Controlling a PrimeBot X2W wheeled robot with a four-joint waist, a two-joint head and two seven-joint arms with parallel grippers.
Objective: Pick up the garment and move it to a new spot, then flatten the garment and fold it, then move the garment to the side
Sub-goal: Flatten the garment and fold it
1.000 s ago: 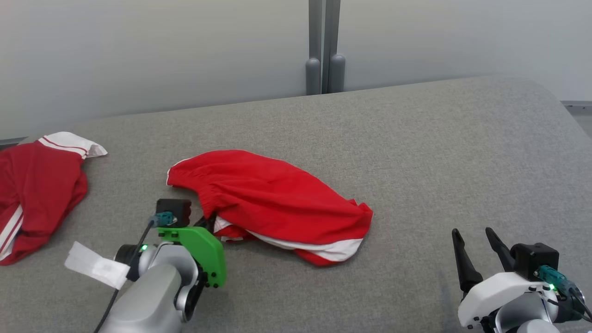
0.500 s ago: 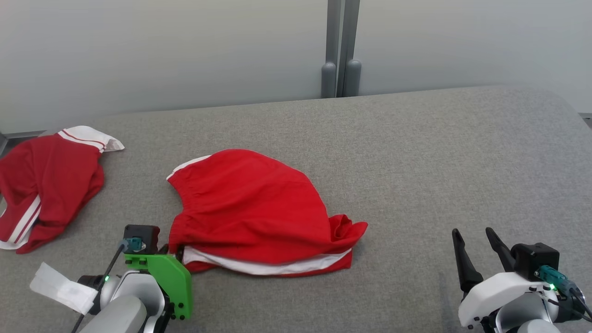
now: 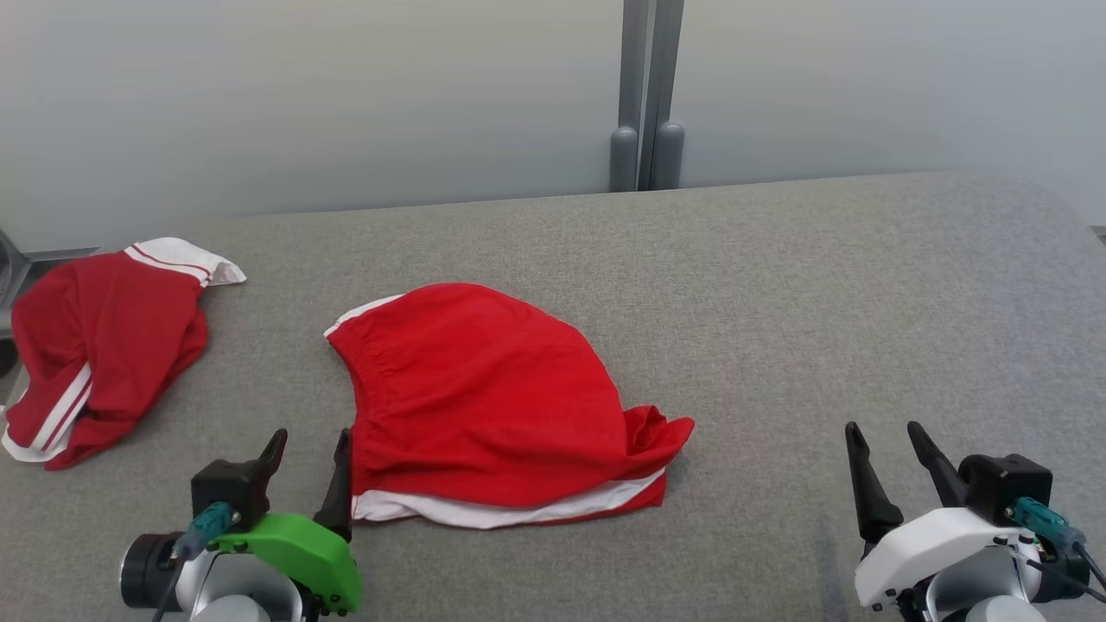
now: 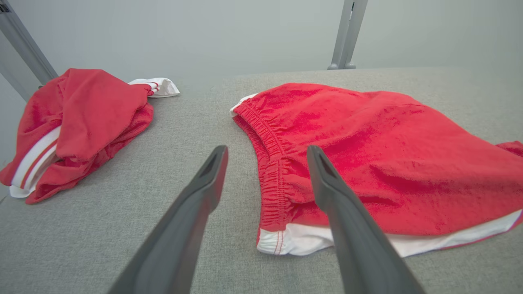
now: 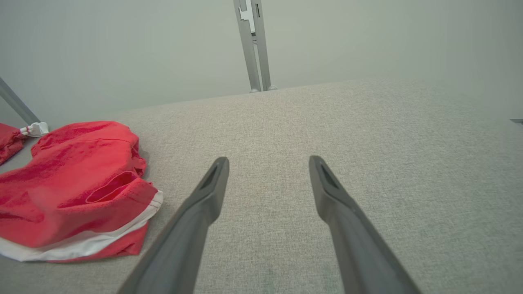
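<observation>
The garment point(image 3: 484, 397) is a pair of red shorts with a white hem, lying loosely spread on the grey padded table point(image 3: 821, 302). In the left wrist view the garment point(image 4: 367, 155) shows its elastic waistband running just ahead of the fingers. My left gripper point(image 3: 311, 441) stands open at the garment's near left corner, its right finger close against the cloth edge, holding nothing. The left gripper point(image 4: 267, 153) has wide jaws. My right gripper point(image 3: 883, 432) is open at the lower right, well clear of the garment point(image 5: 69, 179). The right gripper point(image 5: 267, 161) points over bare table.
A second red garment with white stripes point(image 3: 104, 337) lies bunched at the table's far left edge, also seen as the second garment point(image 4: 81, 118). A grey post point(image 3: 644, 95) stands behind the table against a pale wall. Bare grey surface stretches right of the shorts.
My left gripper opened and let go of the garment's corner after dragging it nearer, then rose a little. The head camera shifted slightly. The right gripper stayed still.
</observation>
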